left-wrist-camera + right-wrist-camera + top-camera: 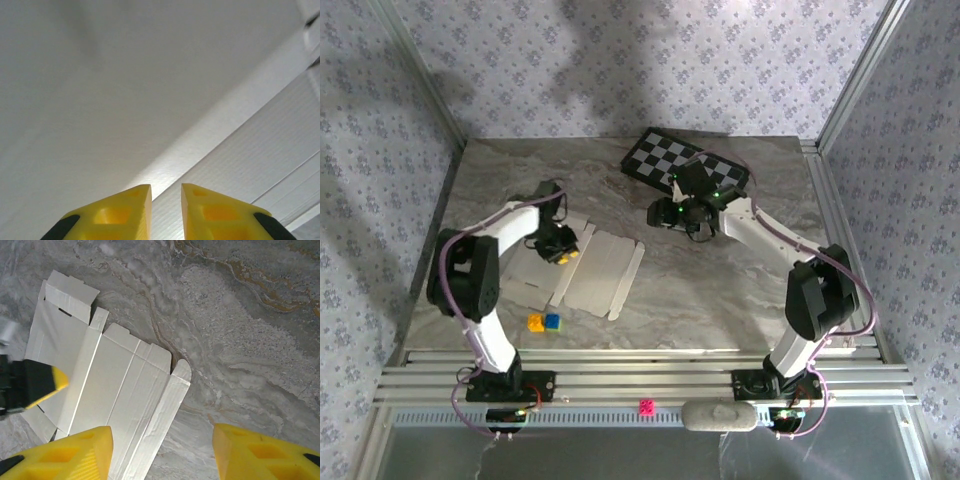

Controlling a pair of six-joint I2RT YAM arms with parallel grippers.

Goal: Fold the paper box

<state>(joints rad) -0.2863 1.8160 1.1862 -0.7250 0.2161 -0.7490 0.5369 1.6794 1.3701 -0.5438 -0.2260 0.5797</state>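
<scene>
- Top external: the paper box (600, 270) lies flat near the bench's (720, 290) left edge, with the left tool (563, 248) on it. The thin creased card could slide or buckle under pressure. The right tool (692, 222) hovers mid-bench.
- Left wrist: the left tool (166, 192) has its jaws narrowly apart over smooth white card (150, 100). Whether they grip it cannot be told.
- Right wrist: the right tool (162, 440) has its jaws wide apart and empty, above the box's long rounded side flap. The unsupported flaps (172, 390) could spring back.

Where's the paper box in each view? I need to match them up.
Top external: paper box flat, left of centre, left gripper over it.
Left wrist: its white panels and a crease, close up.
Right wrist: lower left, unfolded.
Shared landmark: the left gripper's yellow fingers.
</scene>
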